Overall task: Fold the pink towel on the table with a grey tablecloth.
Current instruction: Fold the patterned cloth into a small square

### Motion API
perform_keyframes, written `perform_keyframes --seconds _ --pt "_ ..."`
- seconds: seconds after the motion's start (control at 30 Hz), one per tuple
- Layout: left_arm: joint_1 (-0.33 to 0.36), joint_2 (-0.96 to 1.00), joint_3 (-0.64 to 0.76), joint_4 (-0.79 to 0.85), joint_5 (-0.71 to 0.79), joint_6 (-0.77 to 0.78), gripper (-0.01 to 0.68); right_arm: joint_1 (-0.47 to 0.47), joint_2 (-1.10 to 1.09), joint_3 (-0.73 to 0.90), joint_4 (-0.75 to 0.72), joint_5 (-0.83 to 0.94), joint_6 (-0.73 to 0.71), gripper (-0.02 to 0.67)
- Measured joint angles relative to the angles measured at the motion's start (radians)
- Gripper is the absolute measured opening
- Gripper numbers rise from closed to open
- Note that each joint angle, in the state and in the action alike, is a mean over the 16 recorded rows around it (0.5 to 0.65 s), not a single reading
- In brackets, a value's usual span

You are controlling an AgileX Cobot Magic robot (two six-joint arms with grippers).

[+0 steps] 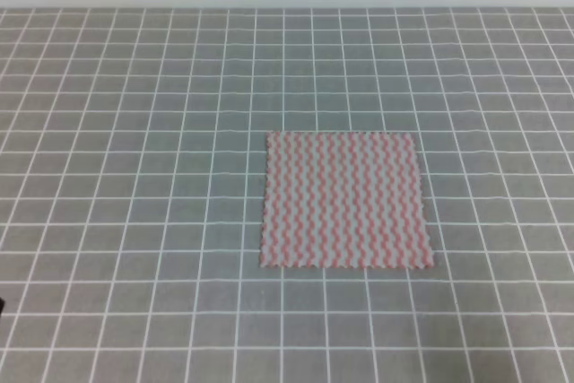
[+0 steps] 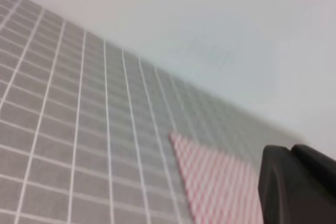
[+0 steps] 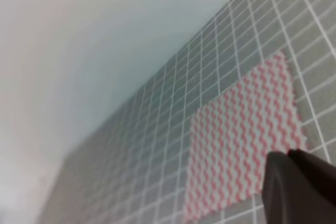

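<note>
one pink towel lies spread flat and unfolded on the table with a grey tablecloth, a little right of centre and slightly below the middle of the exterior high view. its edges run nearly parallel to the white grid lines, and no corner is lifted or turned over. the folding has not begun, judging by how it lies.

neither arm reaches into the exterior high view. in the left wrist view only a dark piece of the left gripper shows at the lower right of the frame, with the towel's corner just beside it in the picture; whether its fingers are wide or narrow cannot be told. the right wrist view is much the same: a dark part of the right gripper fills the lower right corner, the towel spreads out to its left, and the finger gap is hidden there too.

the cloth looks thin, light and limp, so it will probably sag and drape as soon as it is raised, and it may drag along the tablecloth if pushed rather than lifted. its flatness leaves little to pinch; a corner or the scalloped edge seems the best place to take hold, with a fingertip pressed down to gather a small ridge. holding the two corners of one side, one per gripper, would likely keep the fold square. a single-corner grip risks a skewed, bunched fold.
</note>
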Motion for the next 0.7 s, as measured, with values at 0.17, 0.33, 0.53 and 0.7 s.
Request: perform_keyframes --seconds 0.17,0.33,0.53,0.7 --pt "0.000 0.176 -0.125 -0.005 0.134 0.159 -0.001 0.001 0.165 -0.119 -0.144 0.088 -0.076 -0.018" --pt "0.000 0.411 -0.252 -0.019 0.252 0.341 -0.001 0.001 0.370 -0.266 -0.299 0.188 -0.135 -0.018" --pt "-0.004 0.660 -0.387 -0.041 0.356 0.544 0.000 0.010 0.620 -0.421 -0.423 0.298 -0.158 -0.018" --pt "-0.039 0.830 -0.474 -0.051 0.375 0.651 0.000 0.046 0.803 -0.526 -0.499 0.348 -0.139 -0.017"
